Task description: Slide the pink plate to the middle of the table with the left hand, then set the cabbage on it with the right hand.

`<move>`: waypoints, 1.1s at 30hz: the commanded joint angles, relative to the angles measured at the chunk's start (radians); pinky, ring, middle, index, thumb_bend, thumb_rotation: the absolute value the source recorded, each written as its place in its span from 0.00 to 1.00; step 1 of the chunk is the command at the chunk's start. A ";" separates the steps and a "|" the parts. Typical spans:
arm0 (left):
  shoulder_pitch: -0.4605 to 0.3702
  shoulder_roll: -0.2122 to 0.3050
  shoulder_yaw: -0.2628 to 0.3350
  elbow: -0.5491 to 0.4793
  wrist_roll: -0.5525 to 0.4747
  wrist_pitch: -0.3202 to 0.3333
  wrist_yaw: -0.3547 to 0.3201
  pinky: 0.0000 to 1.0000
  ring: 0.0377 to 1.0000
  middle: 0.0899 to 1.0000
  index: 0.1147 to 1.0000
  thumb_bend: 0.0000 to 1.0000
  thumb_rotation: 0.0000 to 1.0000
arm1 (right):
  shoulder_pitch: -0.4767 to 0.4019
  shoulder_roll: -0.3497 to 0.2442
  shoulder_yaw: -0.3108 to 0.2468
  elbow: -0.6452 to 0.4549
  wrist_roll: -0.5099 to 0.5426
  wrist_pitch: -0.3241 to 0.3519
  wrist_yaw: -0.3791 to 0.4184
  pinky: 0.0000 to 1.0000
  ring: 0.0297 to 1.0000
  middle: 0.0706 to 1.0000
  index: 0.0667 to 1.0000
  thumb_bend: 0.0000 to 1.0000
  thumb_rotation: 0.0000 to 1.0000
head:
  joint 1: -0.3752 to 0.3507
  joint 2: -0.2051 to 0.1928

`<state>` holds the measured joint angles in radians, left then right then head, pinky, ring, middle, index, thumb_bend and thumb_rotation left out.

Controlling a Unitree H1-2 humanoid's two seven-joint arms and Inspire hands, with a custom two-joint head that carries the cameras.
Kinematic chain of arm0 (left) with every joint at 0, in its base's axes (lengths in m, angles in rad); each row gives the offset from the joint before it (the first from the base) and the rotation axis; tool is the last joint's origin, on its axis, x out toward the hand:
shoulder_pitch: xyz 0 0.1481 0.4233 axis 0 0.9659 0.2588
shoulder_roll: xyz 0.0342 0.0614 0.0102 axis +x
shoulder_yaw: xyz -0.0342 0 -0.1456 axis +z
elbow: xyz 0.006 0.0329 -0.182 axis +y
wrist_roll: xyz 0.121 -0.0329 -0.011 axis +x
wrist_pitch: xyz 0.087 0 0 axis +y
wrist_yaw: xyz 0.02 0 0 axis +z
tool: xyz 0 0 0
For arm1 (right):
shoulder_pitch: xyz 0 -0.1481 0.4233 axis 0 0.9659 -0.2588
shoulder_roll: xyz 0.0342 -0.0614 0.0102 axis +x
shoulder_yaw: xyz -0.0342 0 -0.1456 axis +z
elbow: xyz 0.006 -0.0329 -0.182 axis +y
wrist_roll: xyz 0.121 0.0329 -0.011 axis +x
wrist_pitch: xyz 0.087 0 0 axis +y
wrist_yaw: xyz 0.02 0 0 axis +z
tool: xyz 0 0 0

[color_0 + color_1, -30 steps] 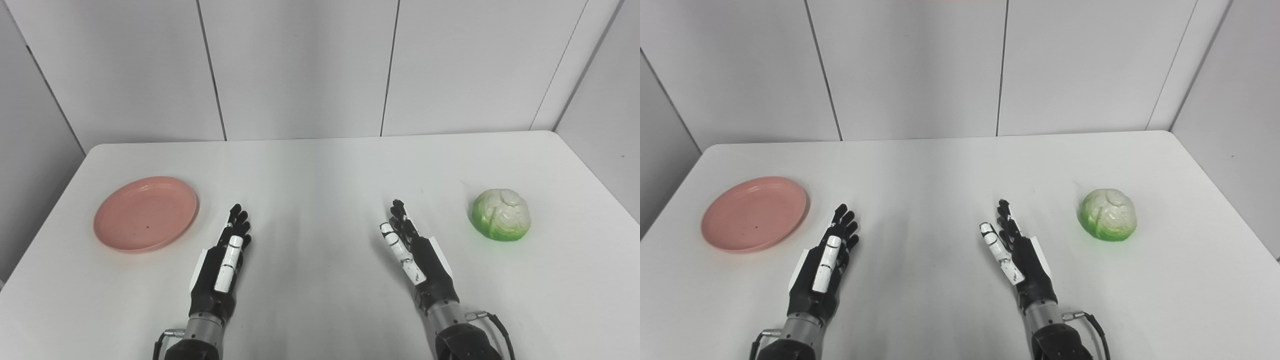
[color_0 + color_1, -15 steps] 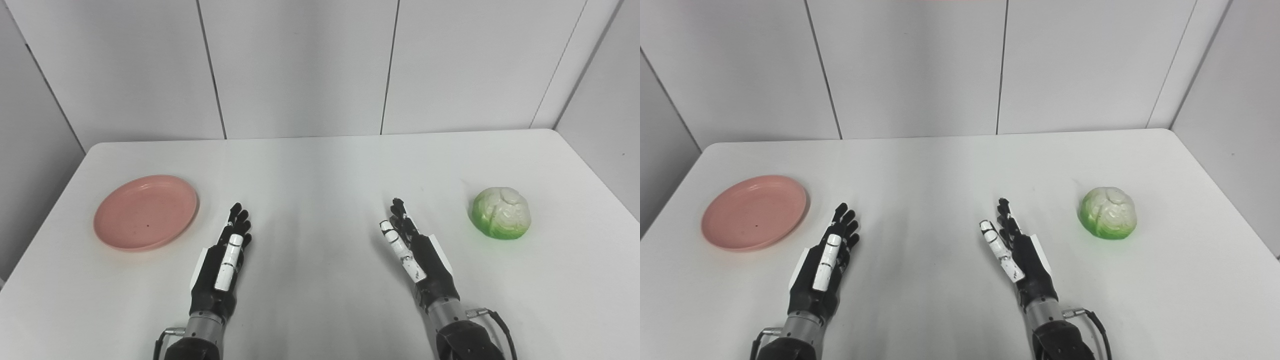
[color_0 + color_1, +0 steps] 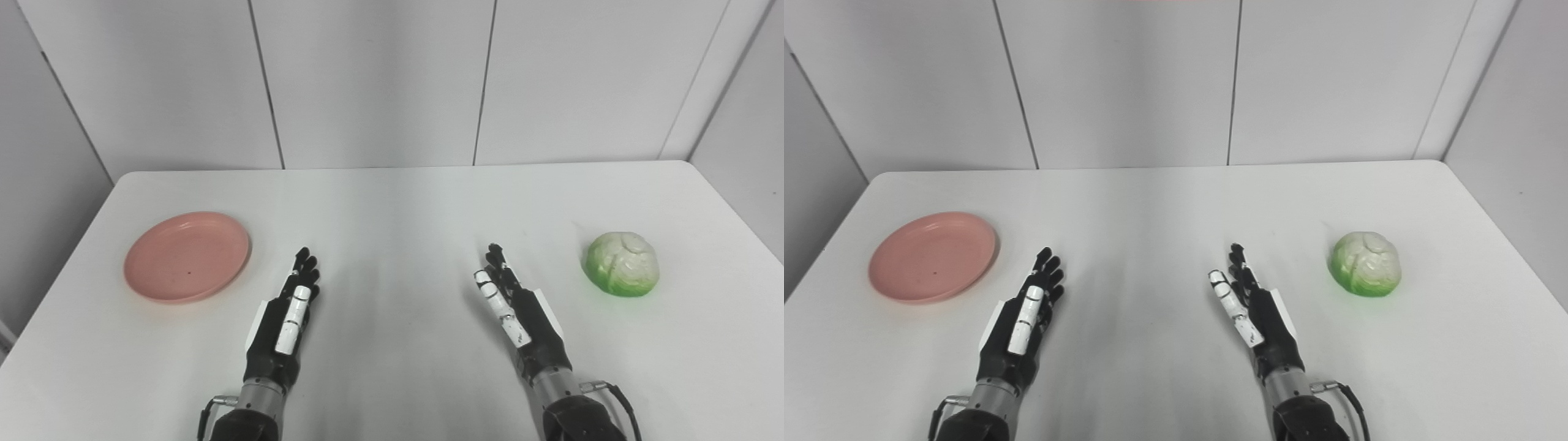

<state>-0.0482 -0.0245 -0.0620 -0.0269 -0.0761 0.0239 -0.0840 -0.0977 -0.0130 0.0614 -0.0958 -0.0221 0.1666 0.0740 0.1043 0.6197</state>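
Note:
A round pink plate [image 3: 187, 256] lies empty on the left part of the white table [image 3: 392, 202]. A green and white cabbage [image 3: 622, 264] sits on the right part. My left hand [image 3: 284, 318] rests low over the table, a little right of and nearer than the plate, apart from it, fingers stretched out and holding nothing. On the other side my right hand [image 3: 517, 309] is open too, fingers extended, left of the cabbage with a clear gap between them.
Grey wall panels [image 3: 380, 79] stand behind the table's far edge. The table's left edge runs close to the plate, and its right edge lies just beyond the cabbage.
The whole picture has shifted a little to the right, so the camera moved. Plate, cabbage and both hands keep their places on the table.

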 commanded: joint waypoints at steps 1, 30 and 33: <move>-0.014 -0.021 -0.017 -0.010 0.023 -0.034 0.008 1.00 1.00 1.00 1.00 0.73 0.85 | -0.003 -0.013 -0.017 -0.017 0.034 -0.045 0.014 1.00 1.00 1.00 1.00 0.63 0.81 | 0.043 -0.019; -0.356 0.114 0.258 0.015 -0.099 -0.011 0.108 0.72 0.76 0.75 0.72 0.79 0.99 | -0.001 -0.068 -0.043 0.089 0.092 -0.189 0.055 0.97 0.97 0.99 1.00 0.71 0.78 | 0.114 -0.078; -0.384 0.144 0.302 0.029 -0.130 -0.025 0.111 0.72 0.76 0.75 0.72 0.72 1.00 | -0.003 -0.073 -0.041 0.092 0.086 -0.184 0.054 0.97 0.97 0.99 1.00 0.72 0.79 | 0.112 -0.082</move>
<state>-0.3778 0.0930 0.2235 0.0130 -0.1854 0.0251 0.0209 -0.0910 -0.0745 0.0265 -0.0168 0.0661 0.0261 0.1245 0.2194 0.5384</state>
